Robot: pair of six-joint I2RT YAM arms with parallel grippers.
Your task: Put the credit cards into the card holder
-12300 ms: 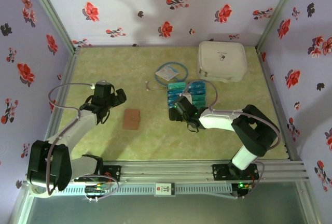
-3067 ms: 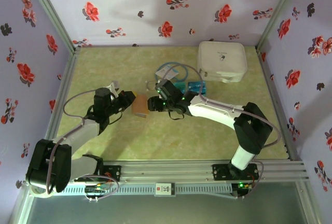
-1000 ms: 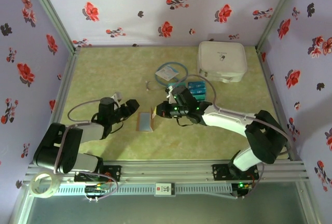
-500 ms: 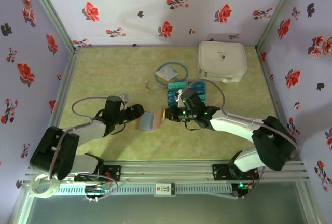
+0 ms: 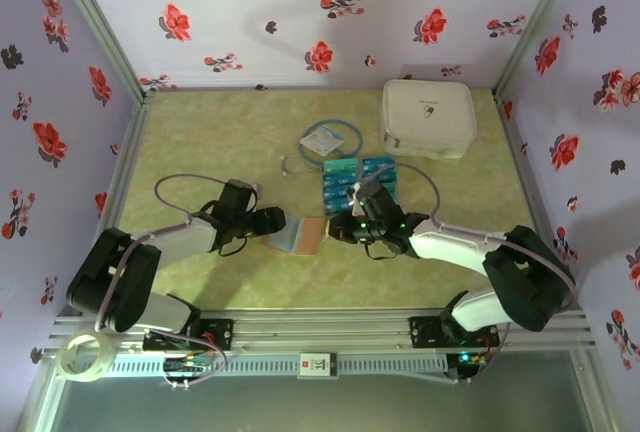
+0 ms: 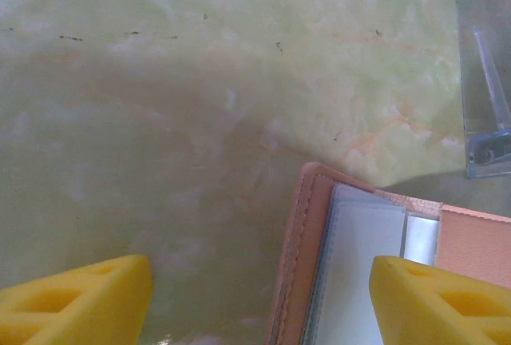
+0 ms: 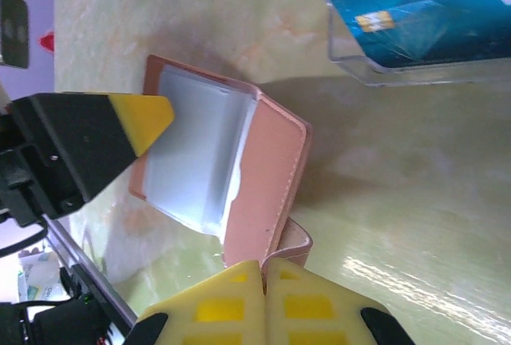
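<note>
Table (image 5: pixel 200 132) first: there's plenty of bare green top around both grippers, so my read is the step in hand is just getting the card holder (image 5: pixel 302 237) spread open so a card can go into a pocket. It sits right between the two grippers, one cover flat and the other tipped up toward the right gripper (image 7: pixel 265 271). To do this well I'd want the left gripper (image 6: pixel 255 285) to come down on the flat cover and pin it without shoving the whole thing sideways, while the right side holds the raised cover up. Pull too hard and the holder probably just skids. The credit cards (image 7: pixel 415 5) sit in a clear tray (image 7: pixel 351 69) ahead of the right gripper and off to one side, with none in the holder that I can see. The right gripper is squeezed shut, and it looks like it's pinching the holder's clasp strap. The left one is spread wide and gripping nothing, with the holder's edge lying between its fingers, closer to one. Its fingertip (image 7: pixel 148 113) hovers at the clear inner pocket, can't tell if it touches.
</note>
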